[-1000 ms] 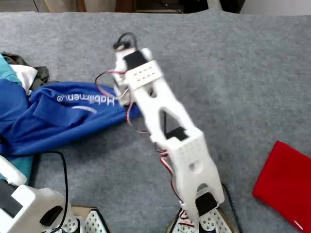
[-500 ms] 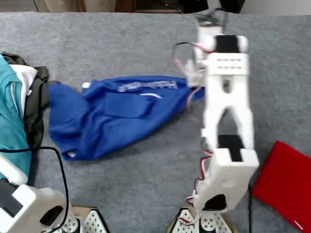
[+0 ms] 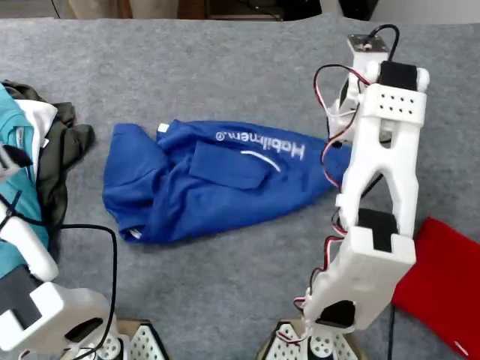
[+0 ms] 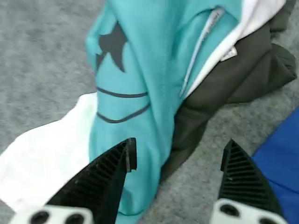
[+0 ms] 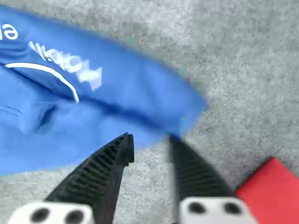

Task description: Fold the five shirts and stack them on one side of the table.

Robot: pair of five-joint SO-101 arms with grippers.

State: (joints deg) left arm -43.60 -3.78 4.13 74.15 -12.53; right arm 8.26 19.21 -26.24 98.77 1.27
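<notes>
- right gripper [image 5: 149, 140]: in the high view it is hidden under the right arm [image 3: 382, 187], which also covers the near end of the blue shirt [image 3: 217, 180]
- one finger [image 5: 187, 172] of that gripper is smeared in the right wrist view; the other, ribbed finger is sharp
- right wrist view: fingers apart with a modest gap, nothing clamped; the shirt's hem lies just beyond the tips, grey table [image 3: 225, 60] showing between the fingers
- blue shirt: unfolded and crumpled, lying lengthwise across the middle of the table, white lettering facing up
- red shirt [image 3: 442, 289]: folded flat, cut off by the right edge of the high view, beside the right arm's base and well apart from the blue shirt; the right wrist view catches just a corner of it
- the heap at the left edge of the table is cut off in the high view and hard to separate there
- the left wrist view sorts it out: teal shirt [image 4: 140, 70] with a dark star print on top, white shirt [image 4: 46, 154] sticking out beneath it, dark shirt [image 4: 233, 70] under both on the blue shirt's side
- left gripper [image 4: 181, 149]: fingers spread wide, hanging above the heap, holding nothing; a bit of blue cloth shows beside one finger
- left arm [image 3: 45, 315]: in the high view, partly cut off at the lower left corner with a black cable looped beside it
</notes>
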